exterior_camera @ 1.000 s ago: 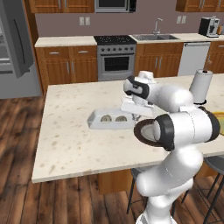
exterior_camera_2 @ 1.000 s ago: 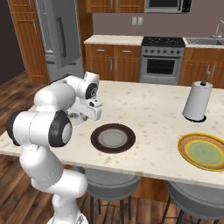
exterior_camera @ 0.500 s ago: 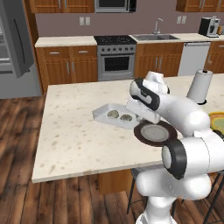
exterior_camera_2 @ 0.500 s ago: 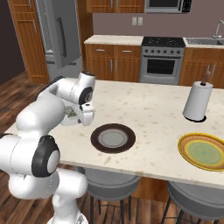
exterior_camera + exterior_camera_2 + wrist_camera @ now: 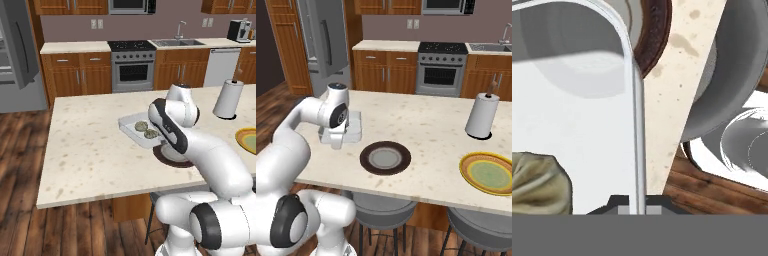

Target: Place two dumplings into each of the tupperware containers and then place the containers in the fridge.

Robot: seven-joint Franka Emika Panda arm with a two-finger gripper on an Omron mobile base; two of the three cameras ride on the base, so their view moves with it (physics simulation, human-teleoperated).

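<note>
My gripper (image 5: pixel 637 204) is shut on the short rim of a translucent tupperware container (image 5: pixel 572 125). One beige dumpling (image 5: pixel 537 182) lies in it, close to the fingers. In the left base view the container (image 5: pixel 134 125) sits over the island counter with two dumplings (image 5: pixel 141 126) (image 5: pixel 150 134) inside. There my gripper (image 5: pixel 159 142) grips its near right edge. From the right base, the container (image 5: pixel 355 125) pokes out behind the hand, with the gripper (image 5: pixel 336 139) at its front. The grey fridge (image 5: pixel 15 55) (image 5: pixel 323 40) stands at the far left.
A dark brown plate (image 5: pixel 385 158) (image 5: pixel 172 159) lies just right of the container. Further right are a yellow plate (image 5: pixel 488 172) and a paper towel roll (image 5: pixel 481 115). Grey stools (image 5: pixel 386 205) stand under the counter's near edge (image 5: pixel 95 195). Behind the island are the stove and sink.
The arm has swung its elbow round. The held container has turned and shifted slightly toward the brown plate.
</note>
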